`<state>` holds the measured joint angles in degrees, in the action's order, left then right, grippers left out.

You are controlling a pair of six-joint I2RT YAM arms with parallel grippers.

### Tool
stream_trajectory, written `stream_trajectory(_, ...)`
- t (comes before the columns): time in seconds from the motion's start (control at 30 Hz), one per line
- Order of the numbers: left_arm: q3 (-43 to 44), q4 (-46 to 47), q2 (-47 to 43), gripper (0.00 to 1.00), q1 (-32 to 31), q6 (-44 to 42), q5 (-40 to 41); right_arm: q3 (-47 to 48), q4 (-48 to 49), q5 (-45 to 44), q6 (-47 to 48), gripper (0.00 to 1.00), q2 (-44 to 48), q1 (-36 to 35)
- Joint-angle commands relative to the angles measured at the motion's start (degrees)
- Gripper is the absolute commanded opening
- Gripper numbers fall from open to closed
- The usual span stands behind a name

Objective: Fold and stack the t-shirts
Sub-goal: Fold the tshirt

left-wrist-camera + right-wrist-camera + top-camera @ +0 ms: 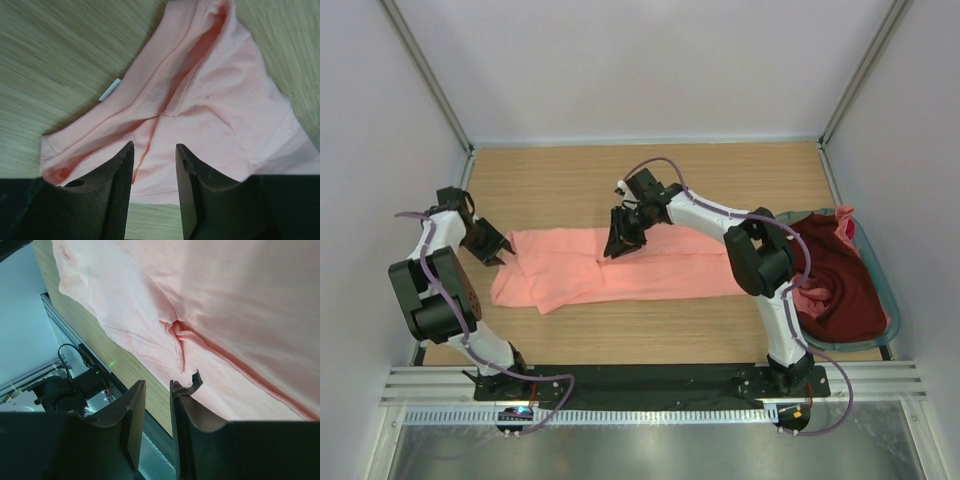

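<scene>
Salmon-pink t-shirt (620, 265): lay spread in a long band across the middle of the worktop (570, 180), well short of the far edge and a little back from the near edge. Reached from near the left edge almost to the basket (892, 318) at the right edge. Showed a stitched hem and a small white tag (110, 90) at its left end, in the left wrist view.

Dark maroon t-shirt (835, 280): sat heaped in the basket, with pink cloth (845, 220) poking out at the far rim.

Left claw (503, 256): hung just over the pink shirt's left end, fingers (117, 190) narrowly apart, nothing between them.

Right claw (622, 243): hovered over the shirt near its middle, fingers (130, 425) parted by a slim gap, holding nothing. Had a frayed scrap (192, 382) sticking up from one pad.

Open wood: ran along the whole far half of the worktop, and in a thinner strip along the near edge.
</scene>
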<state>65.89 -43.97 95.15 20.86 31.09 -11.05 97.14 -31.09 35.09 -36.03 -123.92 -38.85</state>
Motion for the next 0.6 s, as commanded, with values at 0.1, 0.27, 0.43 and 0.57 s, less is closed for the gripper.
stream_trajectory(0.1,-7.9,0.8,-4.1,0.38,-1.0,1.6,-3.0,0.2,3.3,2.6,0.7,0.34,-0.1,-1.9)
stream_trajectory(0.27,-10.3,2.1,-3.7,0.36,-2.4,2.0,-3.5,0.2,3.5,2.7,0.3,0.34,-0.6,-2.2)
stream_trajectory(0.43,-10.1,4.0,-2.2,0.33,-2.8,2.7,-4.1,-1.2,4.0,2.7,0.0,0.34,0.0,-2.3)
stream_trajectory(0.57,-9.8,4.9,0.3,0.33,-3.2,2.9,-4.8,-3.0,4.5,2.5,-0.4,0.34,1.0,-2.2)
